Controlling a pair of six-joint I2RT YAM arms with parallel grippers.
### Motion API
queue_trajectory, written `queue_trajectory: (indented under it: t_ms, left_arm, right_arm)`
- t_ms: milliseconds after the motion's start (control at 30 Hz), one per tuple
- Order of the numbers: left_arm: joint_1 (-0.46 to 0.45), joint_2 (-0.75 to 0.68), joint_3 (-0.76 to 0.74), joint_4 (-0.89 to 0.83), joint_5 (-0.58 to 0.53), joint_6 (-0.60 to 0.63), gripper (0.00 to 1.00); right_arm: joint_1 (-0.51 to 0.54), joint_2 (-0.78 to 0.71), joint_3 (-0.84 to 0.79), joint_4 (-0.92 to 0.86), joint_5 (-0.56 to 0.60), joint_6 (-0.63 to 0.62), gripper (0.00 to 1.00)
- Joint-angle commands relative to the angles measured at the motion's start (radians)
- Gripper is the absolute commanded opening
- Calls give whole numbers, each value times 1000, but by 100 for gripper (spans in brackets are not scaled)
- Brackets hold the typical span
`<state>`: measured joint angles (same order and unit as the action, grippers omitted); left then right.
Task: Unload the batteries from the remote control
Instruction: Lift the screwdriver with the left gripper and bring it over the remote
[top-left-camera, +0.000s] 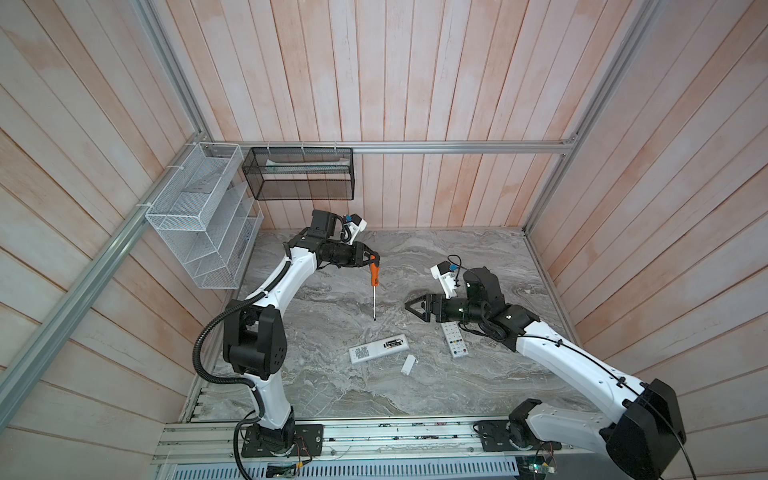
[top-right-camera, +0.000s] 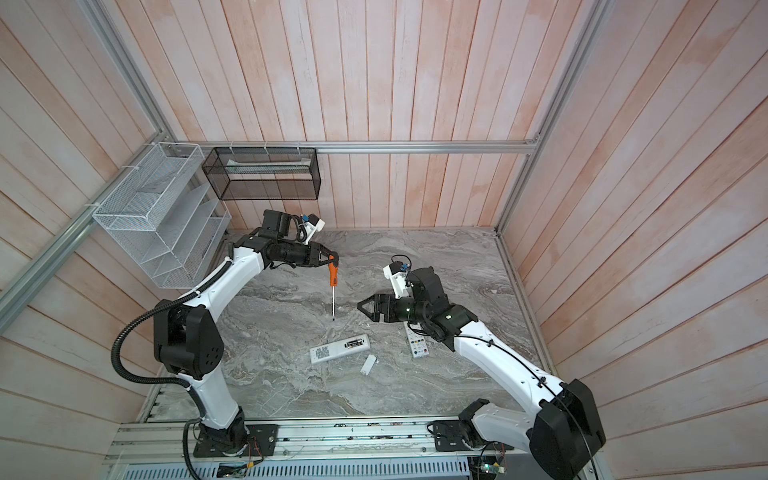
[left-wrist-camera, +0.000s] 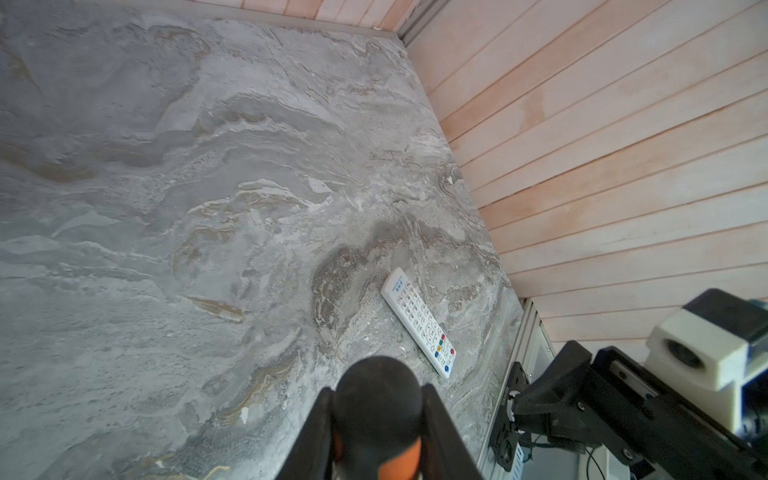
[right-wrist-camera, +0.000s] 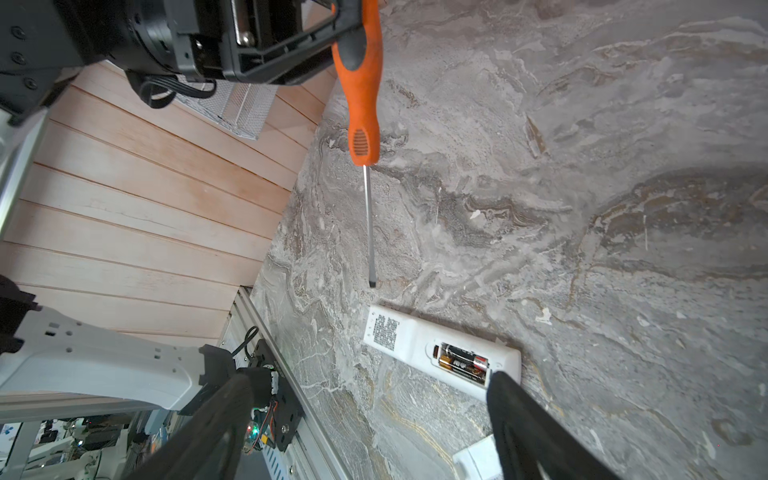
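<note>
A white remote control (top-left-camera: 365, 353) (top-right-camera: 328, 352) (right-wrist-camera: 409, 338) lies face down near the table's middle, its battery bay uncovered. Two black-and-gold batteries (top-left-camera: 394, 343) (top-right-camera: 356, 343) (right-wrist-camera: 461, 363) sit side by side inside it. My left gripper (top-left-camera: 372, 259) (top-right-camera: 332, 259) (left-wrist-camera: 378, 390) is shut on the black top of an orange-handled screwdriver (top-left-camera: 374, 276) (top-right-camera: 332, 277) (right-wrist-camera: 361, 104). The screwdriver hangs blade down, its tip just behind the remote. My right gripper (top-left-camera: 410, 306) (top-right-camera: 361, 306) (right-wrist-camera: 374, 380) is open and empty, raised to the right of the remote.
A second white remote (top-left-camera: 455, 340) (top-right-camera: 417, 343) (left-wrist-camera: 419, 322) lies face up under my right arm. A small white cover (top-left-camera: 408, 365) (top-right-camera: 368, 364) (right-wrist-camera: 473, 457) lies in front of the open remote. A white wire basket (top-left-camera: 195, 216) and a black mesh basket (top-left-camera: 299, 174) hang on the back-left walls.
</note>
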<state>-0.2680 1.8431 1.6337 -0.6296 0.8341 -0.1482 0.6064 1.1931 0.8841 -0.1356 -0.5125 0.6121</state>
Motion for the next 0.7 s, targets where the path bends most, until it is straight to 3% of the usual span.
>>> queue_trajectory:
  t_ms: [0,400,667]
  left_arm:
    - [-47,-56,29,-26,75,49,7]
    - [-139,-63,29,-8,167,-3,6]
    - [-168,-72,9,20,178,-45,6]
  right_arm:
    - [9,33,51,38,-27,-18,87]
    - [16,168,165,61,-48,-33,85]
    - [16,198,178,79,13,-7,79]
